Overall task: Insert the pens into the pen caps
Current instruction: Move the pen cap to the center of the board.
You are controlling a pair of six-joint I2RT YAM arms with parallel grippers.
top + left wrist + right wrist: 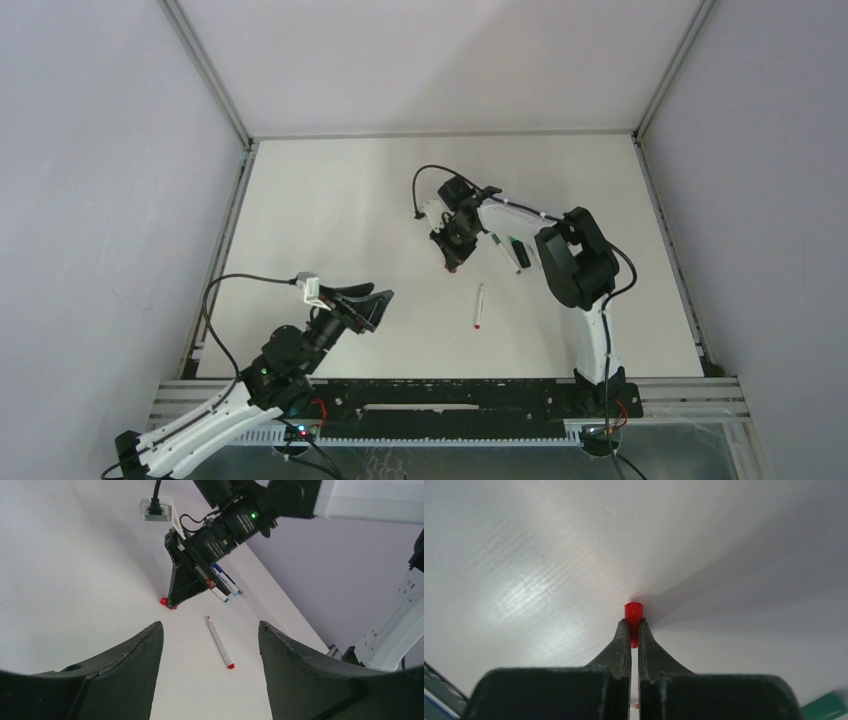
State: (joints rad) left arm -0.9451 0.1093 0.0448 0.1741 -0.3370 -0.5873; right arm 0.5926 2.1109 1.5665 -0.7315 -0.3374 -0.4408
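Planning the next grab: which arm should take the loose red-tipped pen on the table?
Left. The left gripper is open and empty, with the pen lying ahead in its wrist view. The right gripper is shut on a red cap.

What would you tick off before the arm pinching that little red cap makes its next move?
1. Right gripper shut on the red cap: ok.
2. Cap lifted off the table: not ok, it seems to rest there.
3. Which end of the cap is the open one: cannot tell.
4. Left gripper open and empty: ok.
5. Red-tipped pen lying free between the arms: ok.
6. Pen picked up to meet the cap: not ok, nothing holds it.
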